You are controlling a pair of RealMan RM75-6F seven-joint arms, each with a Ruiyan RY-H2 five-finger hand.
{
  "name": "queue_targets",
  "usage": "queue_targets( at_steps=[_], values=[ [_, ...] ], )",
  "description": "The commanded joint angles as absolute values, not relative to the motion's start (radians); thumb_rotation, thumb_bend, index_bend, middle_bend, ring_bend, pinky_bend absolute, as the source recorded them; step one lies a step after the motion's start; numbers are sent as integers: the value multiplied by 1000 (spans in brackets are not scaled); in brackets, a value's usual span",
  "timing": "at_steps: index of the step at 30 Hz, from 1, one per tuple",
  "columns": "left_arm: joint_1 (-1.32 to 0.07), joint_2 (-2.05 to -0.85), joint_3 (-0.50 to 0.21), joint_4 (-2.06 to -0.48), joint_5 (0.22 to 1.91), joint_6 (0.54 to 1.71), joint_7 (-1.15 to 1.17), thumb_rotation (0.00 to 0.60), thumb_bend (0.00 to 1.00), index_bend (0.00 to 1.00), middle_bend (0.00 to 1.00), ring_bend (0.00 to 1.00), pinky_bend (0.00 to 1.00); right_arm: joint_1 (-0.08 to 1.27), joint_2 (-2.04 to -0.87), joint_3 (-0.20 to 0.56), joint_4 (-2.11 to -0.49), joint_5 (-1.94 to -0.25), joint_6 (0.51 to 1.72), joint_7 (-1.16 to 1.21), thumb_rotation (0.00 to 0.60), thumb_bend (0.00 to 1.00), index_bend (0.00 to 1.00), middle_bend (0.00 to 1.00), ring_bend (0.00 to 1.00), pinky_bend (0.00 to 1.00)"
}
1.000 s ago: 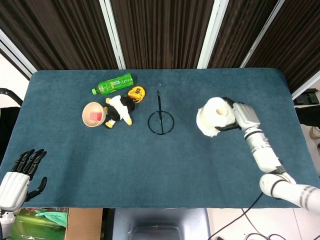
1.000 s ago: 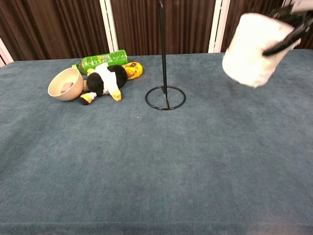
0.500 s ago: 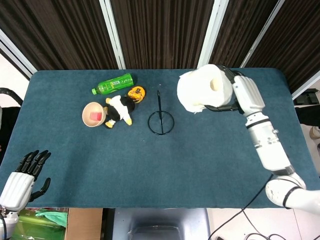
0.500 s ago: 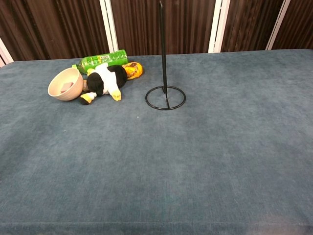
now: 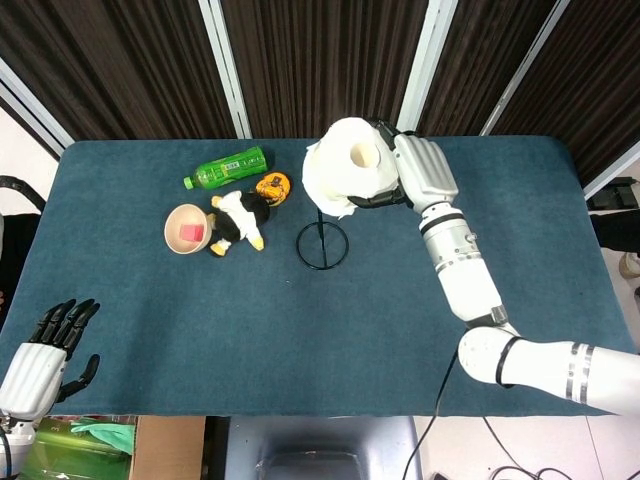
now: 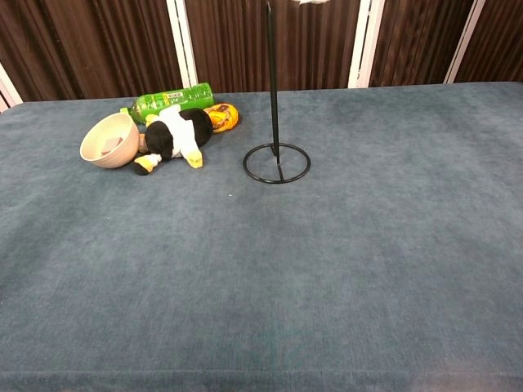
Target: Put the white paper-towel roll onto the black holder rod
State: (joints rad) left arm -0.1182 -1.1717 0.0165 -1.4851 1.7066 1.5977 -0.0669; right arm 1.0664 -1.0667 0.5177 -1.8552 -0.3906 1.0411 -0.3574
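My right hand [image 5: 420, 172] grips the white paper-towel roll [image 5: 345, 178] from its right side, holding it in the air with its core hole facing up. The roll hangs over the top of the black holder rod [image 6: 272, 82] and hides most of the rod in the head view; only a short stretch of the rod and the ring base [image 5: 321, 246] show below it. In the chest view the rod stands upright on its ring base [image 6: 276, 162], and only a white scrap of the roll [image 6: 309, 2] shows at the top edge. My left hand [image 5: 45, 355] hangs off the table's near left corner, holding nothing, fingers apart.
Left of the holder lie a green bottle [image 5: 226, 167], an orange toy [image 5: 272, 186], a black-and-white plush [image 5: 240, 218] and a beige bowl [image 5: 187, 229] with a pink piece inside. The blue cloth table [image 5: 400, 330] spreads to the right and front.
My right hand has carried the roll up and to the left, from the right half of the table to above the rod. The left hand has barely shifted.
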Motion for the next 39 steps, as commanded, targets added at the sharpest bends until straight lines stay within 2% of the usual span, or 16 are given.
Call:
queue_targets(
  at_steps=[1, 13, 18, 21, 23, 24, 25, 27, 29, 32, 35, 39],
  values=[
    [-120, -1170, 17, -1479, 1706, 1595, -83, 600, 475, 0, 63, 41, 102, 1112, -1115, 496, -1824, -345, 1059, -405, 600, 222, 722, 519, 515, 322],
    [-115, -1161, 14, -1485, 1699, 1605, -87, 600, 475, 0, 63, 41, 102, 1201, -1243, 484, -1710, -265, 1075, -463, 600, 222, 718, 518, 515, 326],
    [-121, -1163, 11, -1483, 1697, 1596, -88, 600, 476, 0, 63, 41, 101, 1220, -1247, 480, -1713, -198, 1060, -502, 600, 222, 648, 518, 513, 327],
    [-125, -1160, 10, -1487, 1693, 1587, -87, 600, 475, 0, 63, 41, 101, 1220, -1236, 480, -1722, -179, 1045, -508, 600, 222, 418, 458, 448, 328],
    [-127, -1160, 10, -1485, 1695, 1587, -90, 600, 475, 0, 63, 41, 101, 1218, -1224, 479, -1731, -165, 1027, -511, 600, 221, 133, 334, 333, 303],
    [-127, -1161, 9, -1484, 1695, 1587, -89, 600, 476, 0, 63, 41, 101, 1217, -1216, 478, -1735, -161, 1018, -512, 600, 221, 48, 266, 266, 277],
    [-128, -1161, 9, -1484, 1694, 1586, -89, 600, 476, 0, 63, 41, 101, 1216, -1210, 478, -1739, -163, 1012, -513, 600, 222, 4, 183, 186, 233],
    [-125, -1161, 13, -1484, 1698, 1589, -89, 600, 476, 0, 63, 41, 102, 1211, -1199, 472, -1746, -190, 1016, -513, 600, 222, 0, 66, 68, 155],
    [-124, -1162, 15, -1484, 1700, 1590, -89, 600, 475, 0, 63, 41, 101, 1208, -1188, 462, -1758, -201, 1025, -522, 600, 216, 0, 7, 6, 86],
    [-126, -1163, 15, -1483, 1701, 1589, -88, 600, 476, 0, 63, 41, 102, 1210, -1162, 447, -1785, -199, 1042, -556, 600, 185, 0, 0, 0, 19],
    [-124, -1164, 16, -1482, 1704, 1592, -87, 600, 477, 0, 63, 41, 101, 1200, -1136, 442, -1822, -217, 1065, -563, 600, 181, 0, 0, 0, 4],
    [-122, -1164, 17, -1481, 1711, 1602, -88, 600, 476, 0, 63, 41, 101, 1124, -1055, 380, -1955, -353, 1121, -574, 600, 179, 0, 0, 0, 3]
  ],
)
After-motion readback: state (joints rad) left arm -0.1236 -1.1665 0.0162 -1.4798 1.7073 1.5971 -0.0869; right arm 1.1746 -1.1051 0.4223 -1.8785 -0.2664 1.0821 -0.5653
